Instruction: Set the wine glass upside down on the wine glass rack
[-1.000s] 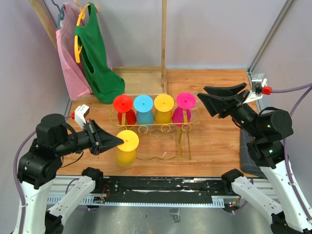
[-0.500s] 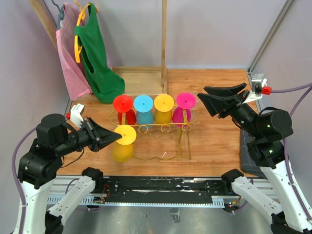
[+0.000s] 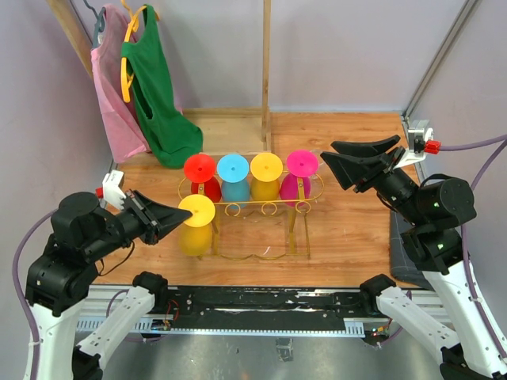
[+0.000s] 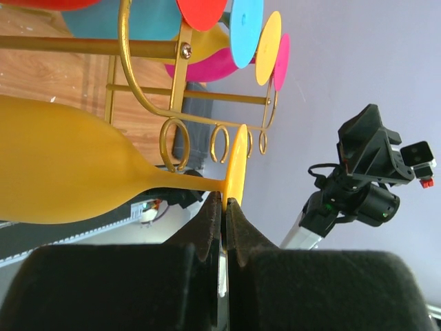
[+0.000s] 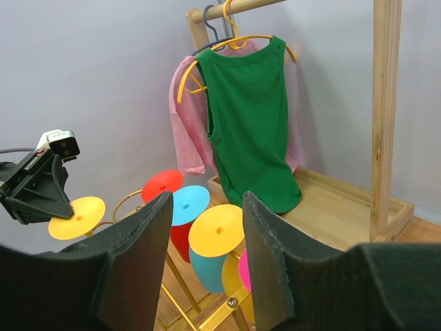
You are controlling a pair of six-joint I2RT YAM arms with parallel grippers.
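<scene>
My left gripper (image 3: 176, 218) is shut on the round foot of a yellow wine glass (image 3: 196, 229), held upside down at the left front end of the gold wire rack (image 3: 261, 207). In the left wrist view the foot's edge sits between my closed fingertips (image 4: 222, 201), with the yellow bowl (image 4: 62, 169) to the left and the rack's curled loops (image 4: 176, 143) just behind the stem. Red (image 3: 200, 169), blue (image 3: 234, 168), yellow (image 3: 266, 166) and pink (image 3: 302, 163) glasses hang upside down along the rack's back row. My right gripper (image 3: 329, 161) is open and empty, above the rack's right end.
A wooden clothes stand (image 3: 266, 71) rises behind the rack, with a green top (image 3: 154, 95) and a pink top (image 3: 111, 87) on hangers at the back left. A dark cloth (image 3: 404, 245) lies at the table's right edge.
My left gripper has carried the yellow glass back and a little left, up to the rack's left front end. The right arm has not moved.
</scene>
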